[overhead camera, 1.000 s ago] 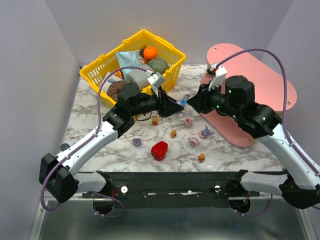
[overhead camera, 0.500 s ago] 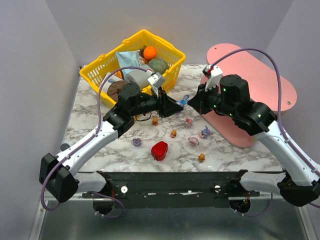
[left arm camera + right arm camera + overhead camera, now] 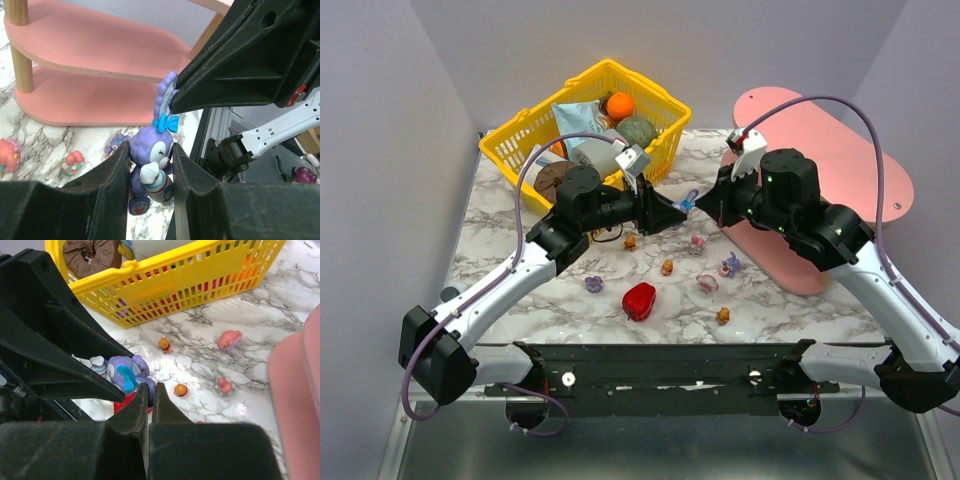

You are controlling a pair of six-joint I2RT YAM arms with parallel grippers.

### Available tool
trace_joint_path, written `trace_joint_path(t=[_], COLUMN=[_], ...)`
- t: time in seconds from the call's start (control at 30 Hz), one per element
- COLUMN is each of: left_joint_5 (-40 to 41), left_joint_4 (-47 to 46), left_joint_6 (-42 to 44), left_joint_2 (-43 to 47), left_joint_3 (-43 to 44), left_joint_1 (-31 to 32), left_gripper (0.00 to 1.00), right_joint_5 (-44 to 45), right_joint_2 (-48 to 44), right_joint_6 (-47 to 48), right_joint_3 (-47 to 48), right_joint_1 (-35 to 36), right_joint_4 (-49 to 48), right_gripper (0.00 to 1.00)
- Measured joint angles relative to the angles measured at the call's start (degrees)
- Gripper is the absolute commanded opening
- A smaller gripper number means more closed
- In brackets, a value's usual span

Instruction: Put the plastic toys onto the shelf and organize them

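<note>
A purple bunny toy with a blue bow hangs above the marble table between both grippers. My left gripper is shut on its body. My right gripper is closed on one of its ears, coming from the opposite side. More plastic toys lie on the table: orange ones, pink ones, purple ones. The pink shelf stands at the right, behind my right arm.
A yellow mesh basket with groceries stands at the back left, close behind my left gripper. A glossy red pepper lies at the front centre. The shelf's boards and wooden posts show in the left wrist view.
My right gripper has shifted slightly left onto the bunny's ear over the last second. My left arm holds still with the bunny.
</note>
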State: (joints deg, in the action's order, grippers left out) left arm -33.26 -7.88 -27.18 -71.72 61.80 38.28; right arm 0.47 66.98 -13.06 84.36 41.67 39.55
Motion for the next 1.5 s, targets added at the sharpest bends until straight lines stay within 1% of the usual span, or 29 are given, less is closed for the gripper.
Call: trace_joint_path(t=[0.03,0.07,0.1,0.13,0.17,0.2,0.23,0.37,0.43,0.6,0.73,0.83,1.03,1.3,1.5], left_joint_5=[0.0,0.02,0.02,0.02,0.09,0.26,0.57,5.73,10.86,20.11,23.28,23.87,23.85,23.82,23.76], left_joint_4=[-0.07,-0.13,-0.13,-0.13,-0.04,0.15,0.68,5.05,8.66,14.19,15.47,15.74,16.72,17.18,17.09], left_joint_6=[0.0,0.0,0.0,0.07,0.46,0.57,1.11,3.5,5.31,8.2,9.01,8.94,8.55,8.48,8.26], left_joint_2=[0.0,0.0,-0.07,-0.09,-0.13,-0.13,-0.13,-0.07,0.35,3.91,7.28,8.87,9.18,9.86,10.01], left_joint_3=[0.0,0.0,0.0,0.0,0.0,0.0,0.02,0.66,1.11,1.2,0.61,-0.66,-3.56,-4.7,-5.09], left_joint_1=[0.0,0.0,-0.02,0.0,0.0,0.0,0.0,0.07,0.04,-0.79,-1.77,-1.95,-1.95,-2.19,-2.23], left_gripper=[0.01,0.35,0.5,0.61,0.85,0.94,0.99,0.99,0.99,0.99,0.99,0.99,0.99,0.99,0.99], right_joint_5=[0.04,0.07,0.09,0.17,0.59,1.03,1.79,6.49,9.22,14.99,18.67,21.29,26.36,29.09,31.3], right_joint_2=[0.0,0.0,0.0,0.0,0.0,0.0,0.0,0.09,0.5,2.69,5.11,7.19,9.9,14.67,18.53], right_joint_6=[-0.13,-0.17,-0.2,-0.13,0.04,0.26,0.74,4.07,5.99,10.73,14.08,15.23,17.18,23.39,26.67], right_joint_3=[0.0,-0.02,-0.02,-0.09,-0.17,-0.35,-0.57,-2.62,-4.52,-13.03,-20.61,-24.72,-31.04,-34.95,-35.36], right_joint_1=[0.0,0.0,0.0,0.0,0.0,0.0,0.0,0.0,-0.09,-0.98,-2.03,-3.02,-5.05,-8.33,-9.86], right_joint_4=[-0.02,-0.07,-0.09,-0.11,-0.11,-0.33,-0.48,-1.6,-2.8,-8.72,-14.19,-19.02,-29.2,-42.4,-48.52], right_gripper=[0.01,0.01,0.01,0.01,0.01,0.01,0.01,0.01,0.01,0.01,0.01,0.01,0.01,0.01,0.01])
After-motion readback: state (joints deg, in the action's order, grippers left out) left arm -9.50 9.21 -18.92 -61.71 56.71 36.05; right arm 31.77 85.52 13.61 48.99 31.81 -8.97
